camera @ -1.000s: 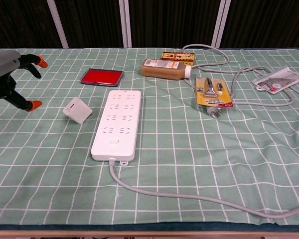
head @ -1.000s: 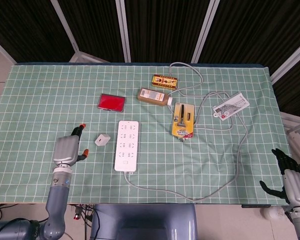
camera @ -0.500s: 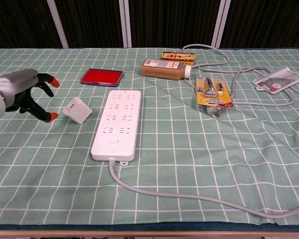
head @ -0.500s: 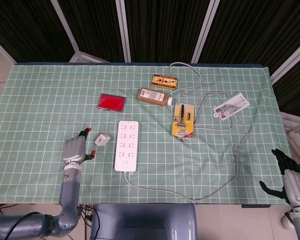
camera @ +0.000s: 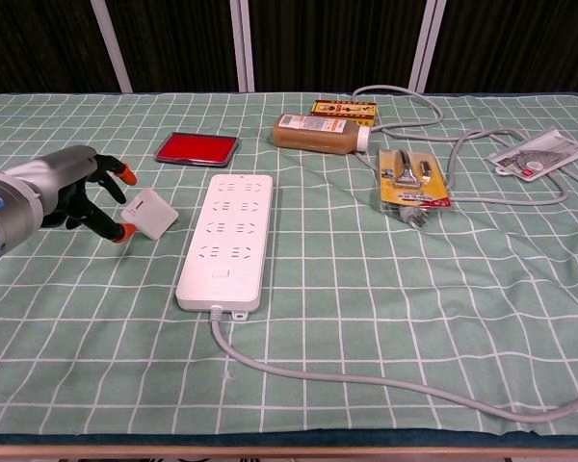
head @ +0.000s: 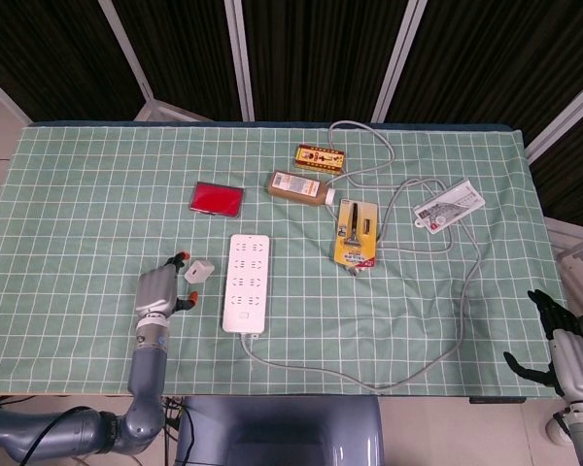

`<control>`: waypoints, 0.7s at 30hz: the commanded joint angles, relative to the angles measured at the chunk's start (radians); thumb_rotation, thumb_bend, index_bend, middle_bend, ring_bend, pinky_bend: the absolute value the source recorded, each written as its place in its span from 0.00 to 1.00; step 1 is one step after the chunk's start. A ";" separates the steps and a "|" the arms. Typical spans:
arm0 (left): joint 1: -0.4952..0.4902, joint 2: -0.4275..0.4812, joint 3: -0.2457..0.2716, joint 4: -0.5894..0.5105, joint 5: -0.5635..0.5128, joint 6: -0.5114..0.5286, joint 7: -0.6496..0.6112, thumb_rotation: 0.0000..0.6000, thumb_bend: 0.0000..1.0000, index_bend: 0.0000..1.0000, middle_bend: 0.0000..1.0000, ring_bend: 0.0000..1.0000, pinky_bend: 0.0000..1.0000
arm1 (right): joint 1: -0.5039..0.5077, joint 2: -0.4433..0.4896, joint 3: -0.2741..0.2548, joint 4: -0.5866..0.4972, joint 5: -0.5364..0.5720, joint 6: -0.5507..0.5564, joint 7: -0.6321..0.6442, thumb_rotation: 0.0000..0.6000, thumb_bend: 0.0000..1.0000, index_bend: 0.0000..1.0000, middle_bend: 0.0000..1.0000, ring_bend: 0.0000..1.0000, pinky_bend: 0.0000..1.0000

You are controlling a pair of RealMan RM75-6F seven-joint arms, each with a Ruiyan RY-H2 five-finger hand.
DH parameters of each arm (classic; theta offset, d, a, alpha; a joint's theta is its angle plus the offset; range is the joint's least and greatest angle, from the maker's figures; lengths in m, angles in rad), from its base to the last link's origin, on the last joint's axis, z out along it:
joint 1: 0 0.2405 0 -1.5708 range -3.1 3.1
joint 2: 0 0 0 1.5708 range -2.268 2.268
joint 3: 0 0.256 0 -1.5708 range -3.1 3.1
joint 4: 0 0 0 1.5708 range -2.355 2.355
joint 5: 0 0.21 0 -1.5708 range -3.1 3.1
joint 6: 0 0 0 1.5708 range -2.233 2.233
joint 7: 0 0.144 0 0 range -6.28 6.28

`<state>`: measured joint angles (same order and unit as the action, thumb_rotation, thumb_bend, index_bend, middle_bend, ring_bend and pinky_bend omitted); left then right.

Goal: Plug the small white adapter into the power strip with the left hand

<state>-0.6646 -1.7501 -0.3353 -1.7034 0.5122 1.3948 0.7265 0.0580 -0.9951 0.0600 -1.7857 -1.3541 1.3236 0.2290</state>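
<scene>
Right beside the power strip's left edge, the small white adapter [camera: 150, 213] lies tilted on the green checked cloth of the surface [camera: 385, 318], free and unplugged, near the strip's upper half. The left hand [camera: 72, 190] is just to its left with fingers spread and holding nothing; its orange fingertips [camera: 125, 231] sit right at the adapter's edge, and neither view settles whether they touch it. The white power strip [camera: 226, 239] lies lengthwise toward the robot, sockets facing up, and its grey cord [camera: 366, 380] leaves the near end, sweeps across the front of the cloth and loops back up the right side. Nothing lies between adapter and strip. Farther back are a red flat case [camera: 197, 149], a brown bottle [camera: 320, 133] on its side, and a small yellow-and-red box [camera: 343, 111] behind it. To the right of the strip is a yellow blister pack [camera: 412, 178] holding a tool, and farther right a white packaged item [camera: 539, 154] with the cord curling round it. The head view alone shows the right hand [head: 571, 361], off the cloth at the lower right edge, well apart from everything, fingers dark, parted and grasping nothing. It also shows the left hand [head: 158, 290] from above, forearm running down off the front edge. The chest view gives the closer look at the adapter's tilt.
</scene>
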 commanded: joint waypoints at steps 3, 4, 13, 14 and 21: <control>-0.005 -0.012 -0.007 0.019 -0.009 -0.006 -0.004 1.00 0.31 0.22 0.26 0.81 0.91 | 0.000 0.001 0.000 -0.001 0.000 0.000 0.002 1.00 0.34 0.00 0.00 0.00 0.00; -0.007 -0.014 -0.007 0.022 -0.011 -0.007 -0.003 1.00 0.31 0.23 0.26 0.81 0.91 | 0.000 0.001 0.000 -0.001 0.000 0.000 0.002 1.00 0.34 0.00 0.00 0.00 0.00; -0.018 -0.033 -0.018 0.061 -0.028 -0.020 -0.003 1.00 0.31 0.24 0.28 0.81 0.91 | -0.001 0.004 0.000 -0.004 0.003 -0.003 0.008 1.00 0.34 0.00 0.00 0.00 0.00; -0.019 -0.036 -0.019 0.066 -0.027 -0.022 -0.004 1.00 0.31 0.24 0.28 0.81 0.91 | -0.001 0.004 0.000 -0.005 0.003 -0.004 0.009 1.00 0.34 0.00 0.00 0.00 0.00; -0.024 -0.051 -0.019 0.089 -0.021 -0.026 -0.010 1.00 0.32 0.26 0.30 0.81 0.91 | -0.001 0.007 0.000 -0.007 0.006 -0.007 0.014 1.00 0.34 0.00 0.00 0.00 0.00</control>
<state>-0.6882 -1.8002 -0.3545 -1.6146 0.4905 1.3690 0.7164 0.0575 -0.9884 0.0600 -1.7923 -1.3481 1.3168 0.2428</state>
